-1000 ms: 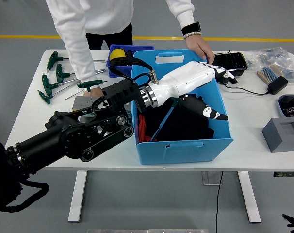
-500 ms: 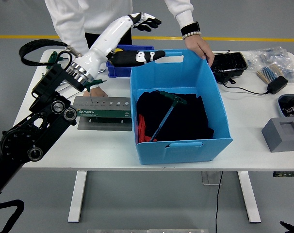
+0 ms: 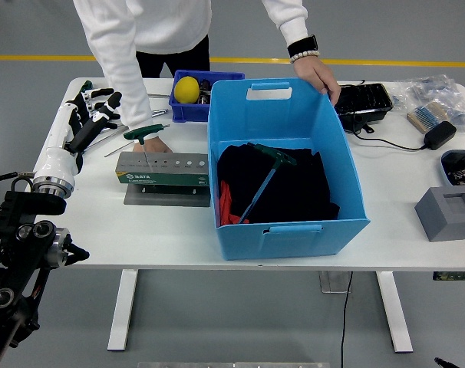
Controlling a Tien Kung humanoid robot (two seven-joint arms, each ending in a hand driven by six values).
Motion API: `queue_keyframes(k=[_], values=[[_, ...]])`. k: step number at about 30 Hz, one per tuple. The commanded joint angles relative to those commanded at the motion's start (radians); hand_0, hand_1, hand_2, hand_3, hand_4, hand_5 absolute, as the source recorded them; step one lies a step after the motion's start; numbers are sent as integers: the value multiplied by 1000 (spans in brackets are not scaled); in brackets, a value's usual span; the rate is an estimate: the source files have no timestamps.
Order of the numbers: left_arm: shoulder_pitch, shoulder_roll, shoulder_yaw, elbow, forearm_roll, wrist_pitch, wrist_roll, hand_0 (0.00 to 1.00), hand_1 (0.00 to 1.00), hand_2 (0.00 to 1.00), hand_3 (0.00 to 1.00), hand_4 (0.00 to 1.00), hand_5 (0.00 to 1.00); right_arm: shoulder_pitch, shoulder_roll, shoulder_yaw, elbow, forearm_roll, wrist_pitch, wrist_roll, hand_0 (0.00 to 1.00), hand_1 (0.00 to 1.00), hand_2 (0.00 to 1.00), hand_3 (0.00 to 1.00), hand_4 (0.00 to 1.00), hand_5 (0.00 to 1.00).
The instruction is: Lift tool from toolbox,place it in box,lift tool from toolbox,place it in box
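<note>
A grey-green tool stand [image 3: 162,169] sits left of the big blue box [image 3: 282,230]. One green T-handle tool [image 3: 144,136] stands in the stand's left end. Another green T-handle tool [image 3: 265,176] lies inside the box on black cloth [image 3: 301,188]. My left hand [image 3: 94,115] is open and empty at the table's left, apart from the stand, over other green T-handle tools [image 3: 85,88] that it partly hides. A person's hand [image 3: 153,145] rests behind the stand; the other hand [image 3: 320,77] holds the box's far rim.
A small blue bin [image 3: 209,77] with a yellow ball [image 3: 186,90] stands behind the stand. A black tray [image 3: 363,98], a charger with cable [image 3: 437,134] and a grey block [image 3: 446,212] lie to the right of the box.
My left arm has swung out of the blue box and back to the table's left edge, hand open. The T-handle tool it carried now lies in the box.
</note>
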Motion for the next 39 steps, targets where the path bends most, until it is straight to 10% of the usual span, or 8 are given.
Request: queue_keyframes(k=[27,39], values=[[2,-14,63,74,-882,62,190,352,498,603,811,898,713,12,2,-21,2,25,0,5,617,591,655,547,784,652],[-70,-9,116,147,-977,30,183,362,518,642,894,917,833,15,0,-23,3,30,-1,5,618,591,655,548,786,655]])
